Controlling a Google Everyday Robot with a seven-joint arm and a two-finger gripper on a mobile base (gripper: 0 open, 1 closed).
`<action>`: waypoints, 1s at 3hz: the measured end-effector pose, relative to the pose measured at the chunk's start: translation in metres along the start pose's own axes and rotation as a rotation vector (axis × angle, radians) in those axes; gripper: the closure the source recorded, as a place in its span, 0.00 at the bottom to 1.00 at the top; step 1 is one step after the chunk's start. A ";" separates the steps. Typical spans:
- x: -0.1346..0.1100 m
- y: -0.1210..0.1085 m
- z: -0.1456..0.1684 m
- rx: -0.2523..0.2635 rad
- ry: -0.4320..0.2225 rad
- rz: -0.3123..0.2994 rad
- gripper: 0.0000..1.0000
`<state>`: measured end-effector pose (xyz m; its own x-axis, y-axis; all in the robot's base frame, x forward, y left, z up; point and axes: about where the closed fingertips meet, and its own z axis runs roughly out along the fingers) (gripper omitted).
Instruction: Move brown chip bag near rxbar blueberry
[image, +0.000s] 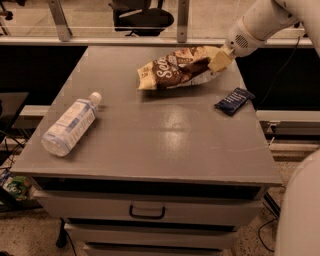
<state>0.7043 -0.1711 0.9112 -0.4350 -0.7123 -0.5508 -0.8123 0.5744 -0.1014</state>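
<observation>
The brown chip bag (175, 67), dark brown with white script and cream-yellow ends, hangs tilted over the far middle of the grey table (150, 145), its left end low near the surface. My gripper (216, 59) is starting to open on the bag's right end and holds it up. The rxbar blueberry (234, 100), a small dark navy wrapper, lies flat near the table's right edge, a short way below and to the right of the bag and the gripper.
A clear plastic water bottle (70, 124) lies on its side at the table's left. A drawer with a handle (147, 213) is below the tabletop. An office chair (142, 17) and railing stand behind the table.
</observation>
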 end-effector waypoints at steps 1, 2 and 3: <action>0.020 0.013 -0.004 -0.003 0.018 0.023 0.69; 0.033 0.022 -0.007 0.000 0.031 0.039 0.47; 0.035 0.025 -0.004 -0.006 0.037 0.041 0.23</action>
<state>0.6670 -0.1834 0.8926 -0.4818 -0.7026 -0.5236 -0.7957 0.6011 -0.0746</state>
